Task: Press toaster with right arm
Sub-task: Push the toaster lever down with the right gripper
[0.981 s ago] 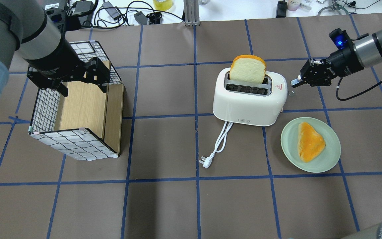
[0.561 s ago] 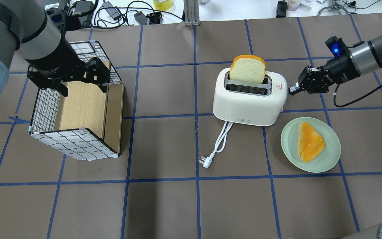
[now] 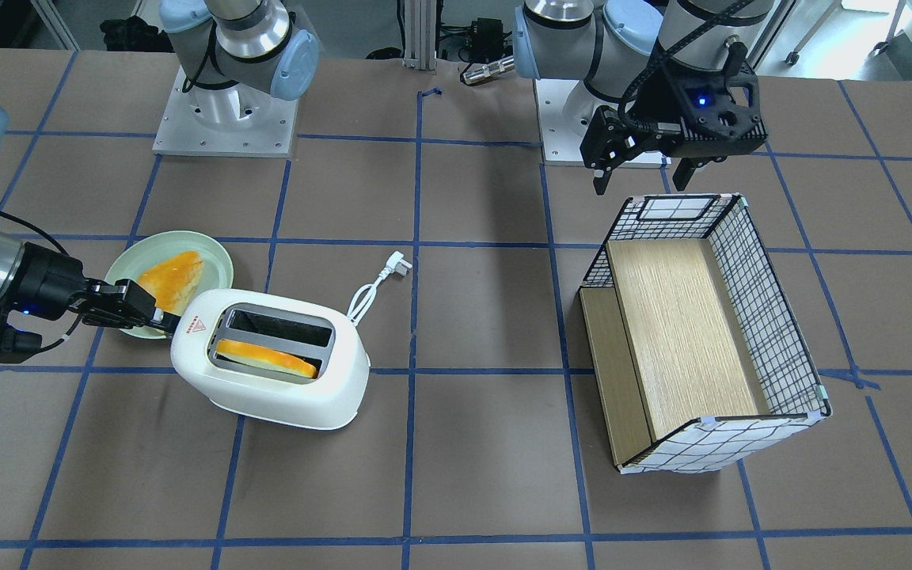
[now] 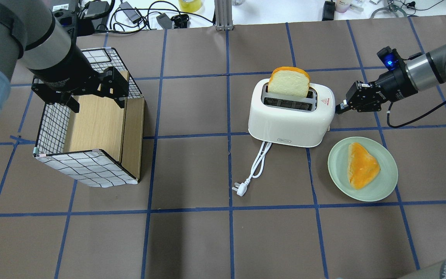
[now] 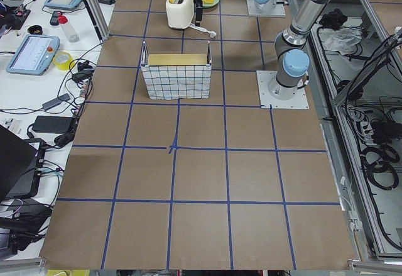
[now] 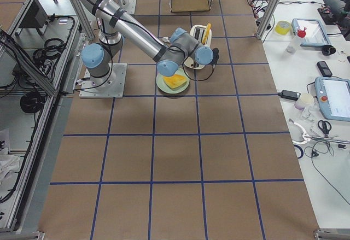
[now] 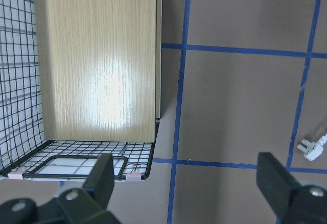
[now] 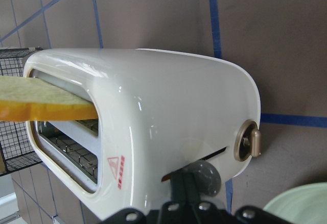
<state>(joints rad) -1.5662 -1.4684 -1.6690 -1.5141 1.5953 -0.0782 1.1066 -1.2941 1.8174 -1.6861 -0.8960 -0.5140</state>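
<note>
Seen from overhead, the toaster (image 4: 289,124) stands toward 2 o'clock from the table's middle. The right gripper (image 4: 341,107) comes in low at its 3 o'clock end, fingers (image 8: 180,191) pressed together into one blunt tip against the grey lever knob (image 8: 202,177), a pose that seems meant for pushing, not grasping. The green plate (image 4: 385,186) lies near the toaster's 4 o'clock and the cord (image 4: 259,162) trails to 7 o'clock, so a downward stroke looks unobstructed. The left gripper (image 7: 185,165) hangs spread over the basket (image 4: 87,170), well apart at 9 o'clock.
</note>
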